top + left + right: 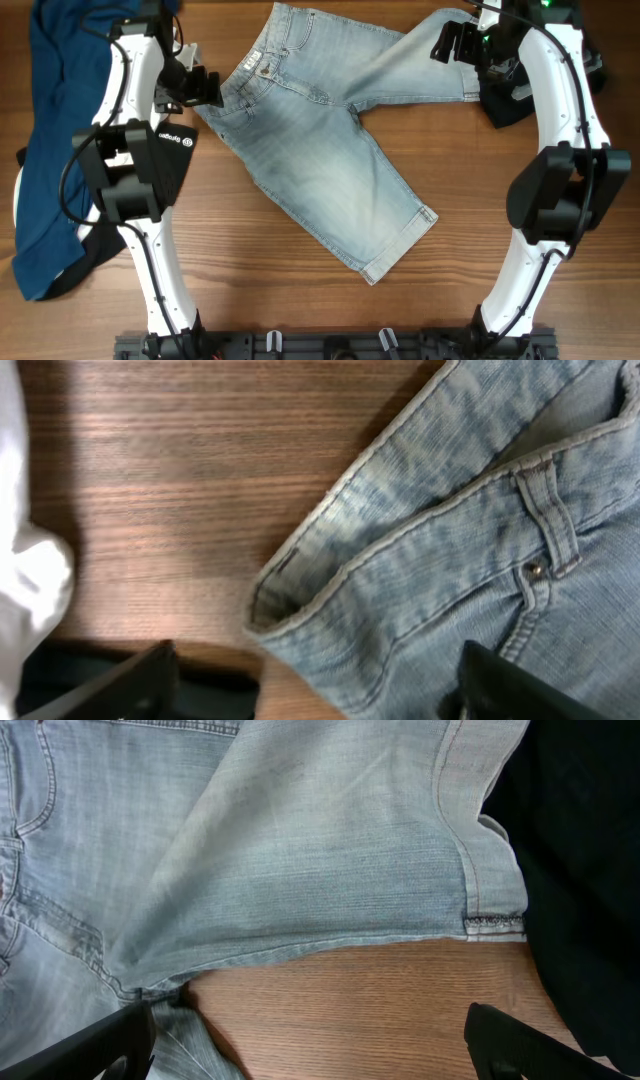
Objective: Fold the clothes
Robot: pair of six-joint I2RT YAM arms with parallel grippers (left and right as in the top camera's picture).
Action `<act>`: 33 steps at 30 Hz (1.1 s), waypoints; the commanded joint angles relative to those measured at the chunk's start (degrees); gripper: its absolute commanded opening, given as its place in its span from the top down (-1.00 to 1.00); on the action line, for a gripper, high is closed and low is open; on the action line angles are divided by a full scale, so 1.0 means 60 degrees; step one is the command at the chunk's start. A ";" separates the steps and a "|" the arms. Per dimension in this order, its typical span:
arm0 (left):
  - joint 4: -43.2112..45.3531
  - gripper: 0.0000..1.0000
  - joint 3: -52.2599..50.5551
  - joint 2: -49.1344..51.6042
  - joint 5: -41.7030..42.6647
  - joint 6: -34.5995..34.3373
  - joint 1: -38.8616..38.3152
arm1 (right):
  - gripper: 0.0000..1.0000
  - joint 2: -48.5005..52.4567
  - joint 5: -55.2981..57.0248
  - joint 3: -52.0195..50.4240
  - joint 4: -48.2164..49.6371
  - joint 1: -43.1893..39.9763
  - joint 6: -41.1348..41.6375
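Faded light-blue denim knee-length jeans (320, 150) lie spread flat on the wooden table, waistband at the upper left, one leg reaching right, the other toward the front. My left gripper (205, 88) is open over the waistband's left corner (300, 600), the denim lying between its fingers (320, 690). My right gripper (450, 42) is open above the hem of the right leg (480, 910), with bare wood between its fingers (310, 1040). A navy garment (50, 150) lies at the left edge. A black garment (510, 100) lies at the right, also in the right wrist view (590, 870).
A white cloth (25, 560) shows at the left of the left wrist view, and white fabric (18, 195) peeks from under the navy garment. The wooden table (300, 290) runs to a black rail along the front edge (330, 345).
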 commanded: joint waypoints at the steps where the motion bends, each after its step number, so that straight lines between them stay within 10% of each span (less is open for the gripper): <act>1: 0.0350 -0.66 -0.0492 0.0036 0.0572 0.0044 0.0018 | -0.99 -0.0171 -0.0160 0.0178 -0.0036 0.0095 0.0036; 11: 0.0601 0.92 -0.0619 0.0047 0.0998 0.0051 -0.0109 | -0.99 -0.0171 -0.0160 0.0178 -0.0419 0.0149 0.0011; 20: -0.1428 0.92 -0.0616 -0.2397 -0.0514 -0.3257 0.1064 | -0.99 -0.0171 -0.0160 0.0175 -0.1158 0.0204 0.0044; 33: -0.1774 0.92 -0.0619 -0.3446 -0.1016 -0.3191 0.0415 | -0.99 -0.0171 -0.0160 0.0153 -0.3308 0.1869 0.1282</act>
